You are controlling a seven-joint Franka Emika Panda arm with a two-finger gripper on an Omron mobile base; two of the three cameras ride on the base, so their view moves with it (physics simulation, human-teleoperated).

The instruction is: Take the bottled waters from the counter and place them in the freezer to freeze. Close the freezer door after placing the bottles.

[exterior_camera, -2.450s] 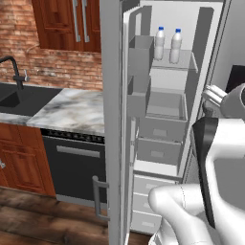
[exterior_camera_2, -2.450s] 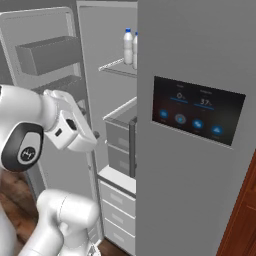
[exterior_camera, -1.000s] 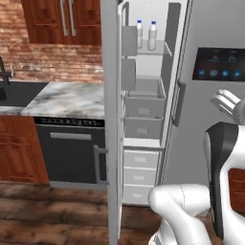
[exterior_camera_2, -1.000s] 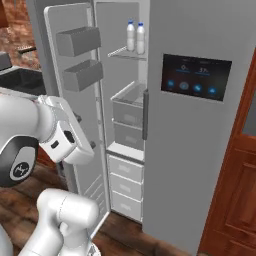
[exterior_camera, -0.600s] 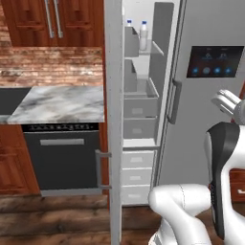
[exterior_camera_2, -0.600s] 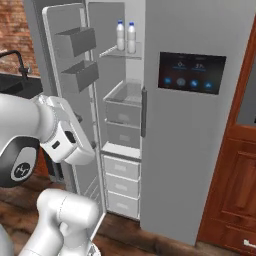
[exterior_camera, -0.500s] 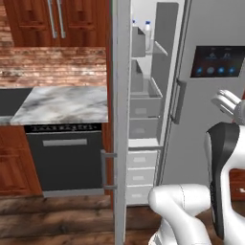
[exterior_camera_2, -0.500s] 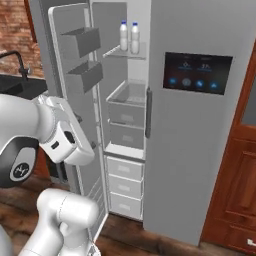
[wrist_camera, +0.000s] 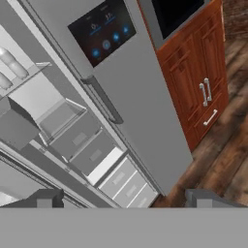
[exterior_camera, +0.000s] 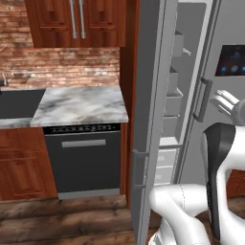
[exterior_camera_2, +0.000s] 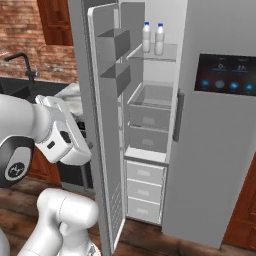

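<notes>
I see both bottled waters [exterior_camera_2: 153,38] standing side by side on a freezer [exterior_camera_2: 150,100] shelf. The freezer door [exterior_camera_2: 102,130] hangs open. My tool [wrist_camera: 123,196] is wide open, holding nothing.

Glossy white rounded arm links [exterior_camera_2: 65,215], dark grey joint caps, black forearm panel.

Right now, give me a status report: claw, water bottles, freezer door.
Claw open, empty. Both bottles upright on top freezer shelf. Freezer door wide open, not yet shut.
</notes>
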